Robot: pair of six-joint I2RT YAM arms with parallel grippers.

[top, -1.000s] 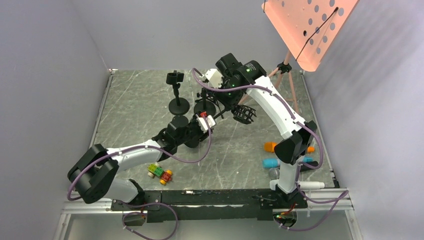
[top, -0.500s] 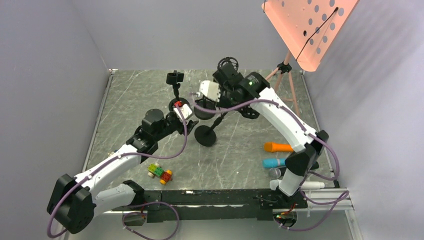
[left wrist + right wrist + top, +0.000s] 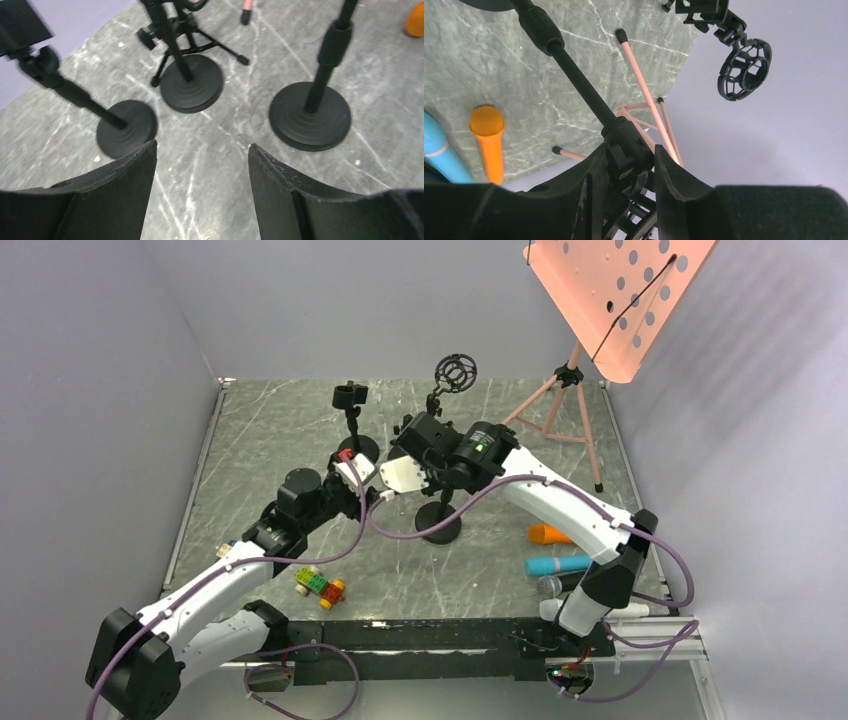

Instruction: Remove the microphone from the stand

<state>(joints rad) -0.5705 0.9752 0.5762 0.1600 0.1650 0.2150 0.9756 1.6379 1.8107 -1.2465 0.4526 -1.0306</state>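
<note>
Watch the black round-based microphone stand [image 3: 574, 75]: your right gripper [image 3: 628, 160] is pinched shut on the knuckle at the top of its pole, not on any microphone, so a pull from there would likely lift or tip the whole stand. Nothing pins its base, because your left gripper [image 3: 201, 150] is spread wide and empty above the grey marbled bench [image 3: 260, 440]. The stands sit close together, so a toppling one could knock its neighbours, and the purple cable looping past the base could snag. I cannot see a microphone seated in any holder. The black ring-shaped shock mount [image 3: 744, 68] looks empty, and whatever sits under the right gripper is hidden. By my count there are three black round-based stands, one of them the short stand with a clip on top [image 3: 350, 400], and one pink tripod music stand [image 3: 575, 390]. Four handheld pieces lie loose at the near right of the bench: an orange microphone [image 3: 552, 534], a blue microphone [image 3: 556, 565], a dark microphone [image 3: 560, 586] and a white cylinder [image 3: 625, 610] that may be a fourth. There is also one coloured brick toy car [image 3: 320, 585]
</note>
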